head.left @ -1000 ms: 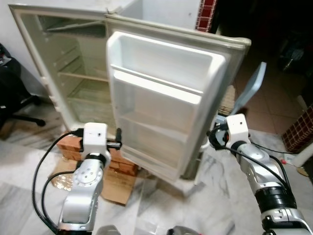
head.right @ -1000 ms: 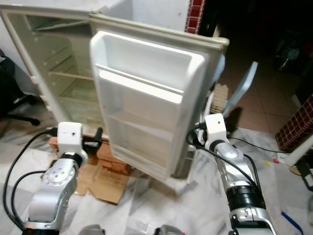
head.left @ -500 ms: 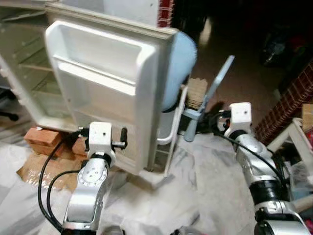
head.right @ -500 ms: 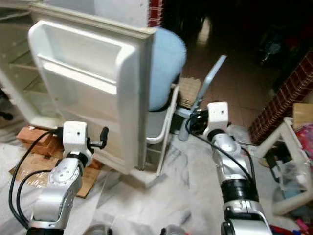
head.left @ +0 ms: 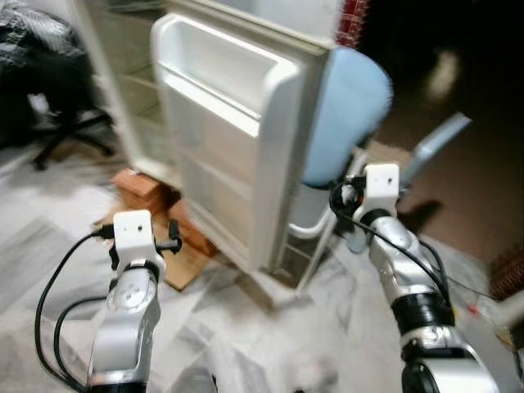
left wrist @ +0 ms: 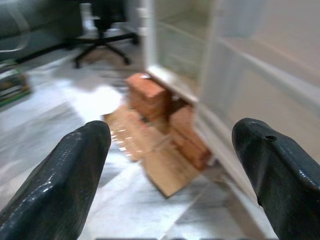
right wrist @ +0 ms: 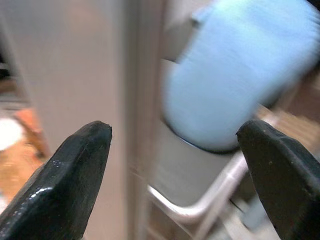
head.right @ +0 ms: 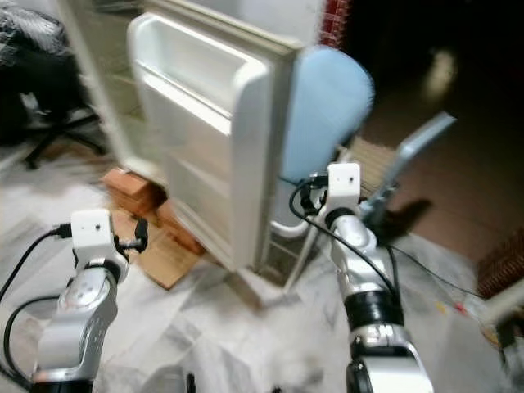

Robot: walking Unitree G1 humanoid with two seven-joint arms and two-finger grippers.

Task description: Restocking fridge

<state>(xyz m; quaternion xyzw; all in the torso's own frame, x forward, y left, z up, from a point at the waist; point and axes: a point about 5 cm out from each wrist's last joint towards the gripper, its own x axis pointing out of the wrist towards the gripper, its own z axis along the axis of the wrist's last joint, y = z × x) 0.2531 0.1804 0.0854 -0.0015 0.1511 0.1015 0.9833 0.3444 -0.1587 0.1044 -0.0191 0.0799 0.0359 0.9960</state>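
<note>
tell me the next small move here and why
Probably turn away to fetch something to stock. Both grippers are open and empty: the left gripper faces the bricks under the fridge, the right gripper faces the door's outer edge and a blue ironing board. The door stands open with bare shelves, so nothing needs opening.

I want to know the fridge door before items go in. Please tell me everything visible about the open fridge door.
The fridge door is white, plastic-looking on its inner side, and stands swung wide open, its inner face toward the camera. It has a deep moulded bin at the top with a rail below, and shallower shelves lower down; all look empty. A light blue padded board stands just behind its outer edge. Bricks lie on the floor by its lower corner. Neither gripper touches it.
</note>
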